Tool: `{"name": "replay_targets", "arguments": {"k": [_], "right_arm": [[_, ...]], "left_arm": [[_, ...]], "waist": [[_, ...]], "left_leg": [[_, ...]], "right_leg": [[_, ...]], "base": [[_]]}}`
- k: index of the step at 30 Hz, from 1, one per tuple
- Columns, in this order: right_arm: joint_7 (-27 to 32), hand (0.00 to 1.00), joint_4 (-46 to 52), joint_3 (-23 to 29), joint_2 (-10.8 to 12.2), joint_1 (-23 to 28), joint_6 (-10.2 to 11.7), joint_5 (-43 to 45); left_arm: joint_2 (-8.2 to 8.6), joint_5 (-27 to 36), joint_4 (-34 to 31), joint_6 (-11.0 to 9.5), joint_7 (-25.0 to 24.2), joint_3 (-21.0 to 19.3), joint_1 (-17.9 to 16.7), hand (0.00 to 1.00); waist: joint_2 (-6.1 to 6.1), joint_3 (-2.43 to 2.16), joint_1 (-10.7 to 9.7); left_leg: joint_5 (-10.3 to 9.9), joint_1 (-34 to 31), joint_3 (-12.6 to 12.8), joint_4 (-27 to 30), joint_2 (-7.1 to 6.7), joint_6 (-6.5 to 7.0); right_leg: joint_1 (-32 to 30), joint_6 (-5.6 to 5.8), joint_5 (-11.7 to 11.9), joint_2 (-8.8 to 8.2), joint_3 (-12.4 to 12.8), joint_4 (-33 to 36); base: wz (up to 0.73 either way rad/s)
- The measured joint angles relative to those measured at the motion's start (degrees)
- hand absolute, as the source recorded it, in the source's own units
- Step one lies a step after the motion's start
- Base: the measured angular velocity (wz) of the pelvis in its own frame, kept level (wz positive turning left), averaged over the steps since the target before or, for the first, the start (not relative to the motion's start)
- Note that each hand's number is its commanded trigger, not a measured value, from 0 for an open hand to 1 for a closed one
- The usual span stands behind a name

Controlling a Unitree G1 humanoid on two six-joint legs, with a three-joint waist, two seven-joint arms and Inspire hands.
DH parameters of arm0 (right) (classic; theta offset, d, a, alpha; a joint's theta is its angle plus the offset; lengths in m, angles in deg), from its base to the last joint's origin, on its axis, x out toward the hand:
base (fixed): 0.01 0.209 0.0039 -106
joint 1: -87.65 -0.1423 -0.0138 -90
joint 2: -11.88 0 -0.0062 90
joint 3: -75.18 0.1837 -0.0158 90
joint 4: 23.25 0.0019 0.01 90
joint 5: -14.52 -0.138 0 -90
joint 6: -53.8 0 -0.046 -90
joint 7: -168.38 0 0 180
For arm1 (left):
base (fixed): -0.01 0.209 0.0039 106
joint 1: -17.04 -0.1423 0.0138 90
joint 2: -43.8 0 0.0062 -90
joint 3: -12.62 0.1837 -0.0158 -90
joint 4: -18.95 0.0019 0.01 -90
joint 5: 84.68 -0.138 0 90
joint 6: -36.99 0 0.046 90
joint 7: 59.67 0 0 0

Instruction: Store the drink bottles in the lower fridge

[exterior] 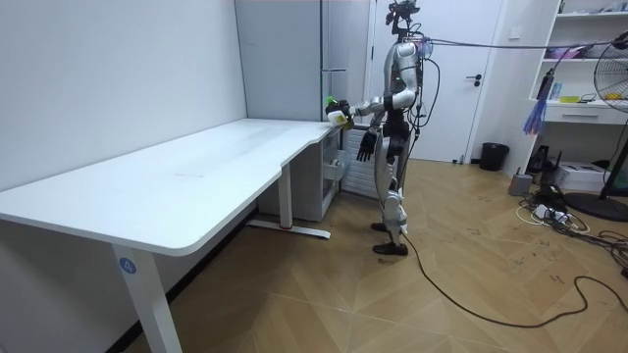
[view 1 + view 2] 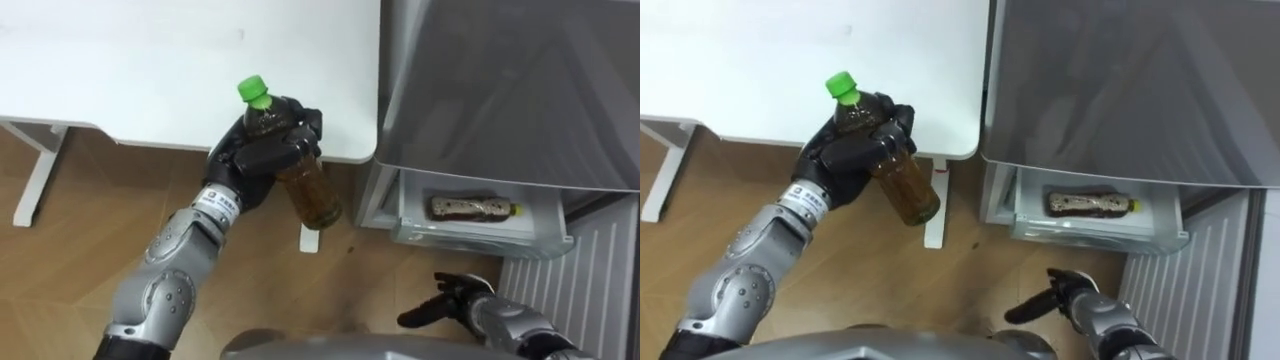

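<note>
Carrying bottle point(image 2: 312, 195), left hand point(image 2: 262, 158) clamped round it just past the table point(image 2: 150, 70) edge; right hand point(image 2: 455, 298) hangs low, fingers loose. Next, I'd say: pass it to the right hand, then lower it into the open drawer point(image 2: 480, 238) beside the 1 stored bottle point(image 2: 475, 208).

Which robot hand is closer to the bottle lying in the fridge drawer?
The right robot hand. It hangs open in front of the drawer holding the lying bottle; the left robot hand is farther off by the table edge, gripping a green-capped bottle.

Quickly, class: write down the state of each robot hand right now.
Left hand: closed round the bottle.
Right hand: open, holding nothing.
</note>
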Motion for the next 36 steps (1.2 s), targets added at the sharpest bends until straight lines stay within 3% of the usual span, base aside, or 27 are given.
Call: {"name": "replay_targets", "arguments": {"k": [5, 12, 17, 26, 36], "right_arm": [[-3.17, 0.0, 11.15, 0.14, 0.01, 0.8, 0.27, 0.19], [-8.49, 0.0, 18.32, -0.06, -0.01, 2.27, 0.36, 0.28], [-13.3, 0.0, 26.38, -0.05, -0.08, 4.47, -1.44, 0.27], [-20.59, 0.0, 32.11, -0.32, -0.25, 6.75, -1.79, 0.11], [-27.87, 0.0, 38.02, -2.09, -1.42, 6.95, -1.99, -2.21]], "left_arm": [[-0.11, -1.67, 1.03, 0.02, -0.2, -0.04, -0.51, 1.0], [-0.9, -2.98, 1.4, 0.06, -1.63, 0.02, -1.02, 1.0], [-0.75, -4.06, 2.57, 0.96, -1.67, 0.08, -1.63, 1.0], [-1.54, -4.57, 2.56, 0.92, -1.69, 1.05, -2.37, 1.0], [-2.79, -4.57, 2.57, 0.87, -3.76, 4.82, -2.42, 1.0]], "waist": [[-0.04, -0.11, -0.83], [0.18, -0.17, -0.88], [0.14, -0.14, -0.95], [-0.22, -0.11, -1.13], [-0.45, -0.04, -0.92]], "left_leg": [[0.0, 0.26, 0.03, 0.39, 0.0, 0.0], [-0.01, 0.57, 0.3, 0.46, 0.15, -0.01], [-0.02, 1.19, 0.57, 0.19, 0.13, 0.0], [-0.01, 1.1, 0.69, -0.11, 0.09, 0.03], [0.0, 1.69, 0.95, -0.21, 0.15, 0.04]], "right_leg": [[0.54, -0.02, 0.01, -0.04, -0.09, 0.03], [0.8, -0.02, 0.02, -0.05, -0.41, 0.35], [1.19, 0.01, -0.01, -0.16, -0.25, 1.08], [0.95, 0.01, -0.19, -0.11, 0.34, 1.05], [0.96, 0.01, -0.19, -0.14, 0.58, 1.11]], "base": [[0.0], [0.0], [-0.01], [0.0], [-0.01]]}}
